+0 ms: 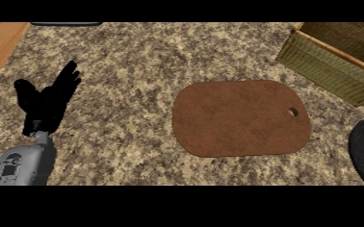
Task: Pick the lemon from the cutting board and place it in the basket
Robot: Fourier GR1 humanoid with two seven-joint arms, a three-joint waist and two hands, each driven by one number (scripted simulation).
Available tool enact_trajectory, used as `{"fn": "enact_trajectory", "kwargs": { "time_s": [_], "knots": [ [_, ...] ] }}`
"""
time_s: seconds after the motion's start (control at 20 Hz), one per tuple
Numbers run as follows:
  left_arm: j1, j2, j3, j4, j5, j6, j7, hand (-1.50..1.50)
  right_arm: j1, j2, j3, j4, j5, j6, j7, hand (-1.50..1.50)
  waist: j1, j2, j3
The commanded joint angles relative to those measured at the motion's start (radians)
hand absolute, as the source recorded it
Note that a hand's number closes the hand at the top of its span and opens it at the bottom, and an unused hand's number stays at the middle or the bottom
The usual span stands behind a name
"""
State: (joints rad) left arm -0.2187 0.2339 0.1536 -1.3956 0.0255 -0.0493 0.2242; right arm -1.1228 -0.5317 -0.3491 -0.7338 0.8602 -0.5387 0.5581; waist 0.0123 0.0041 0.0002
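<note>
One wicker basket (328, 60) sits at the far right, cut off by the top and right edges, and the part of its inside that shows holds nothing I can make out. One brown cutting board (241, 119) lies flat on the speckled tabletop (142, 57), right of centre, with a small hole near its right edge and its top bare. The lemon shows nowhere: not on the board, not in the visible part of the basket. At the near left, the left hand (47, 103) rests open, fingers straight and slightly spread, pointing to the far side. At the right edge a dark rounded shape (357, 149) pokes in, mostly cut off; I cannot tell what it is. A dark strip (65, 23) lies at the far left edge, mostly hidden.
</note>
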Motion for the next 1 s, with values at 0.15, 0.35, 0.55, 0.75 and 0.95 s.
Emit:
{"fn": "enact_trajectory", "kwargs": {
  "time_s": [0.15,0.35,0.55,0.75,0.95],
  "knots": [
    [0.063,0.023,0.029,-0.036,0.04,-0.039,0.004,0.0,0.094,-0.05,-0.158,-0.143,-0.151,-0.128,-0.025,-1.5,-0.022,-0.013,0.001],
    [0.044,0.008,0.024,-0.04,0.009,0.007,0.007,0.0,0.155,-0.143,-0.225,-0.267,-0.242,-0.02,0.016,-1.5,-0.036,-0.014,0.0],
    [0.041,0.026,0.036,-0.021,0.028,-0.025,0.005,0.0,0.326,-0.146,-0.274,-0.465,-0.365,0.132,0.071,-1.5,-0.048,-0.016,0.0],
    [0.037,0.039,0.055,0.019,0.027,-0.024,-0.001,0.0,0.54,-0.144,-0.327,-0.614,-0.488,0.297,0.027,-1.5,-0.066,-0.018,0.0],
    [0.03,0.034,0.049,-0.024,0.014,0.0,0.015,0.0,0.696,-0.222,-0.479,-0.709,-0.644,0.467,0.023,-1.5,-0.058,-0.015,0.0]
  ]
}}
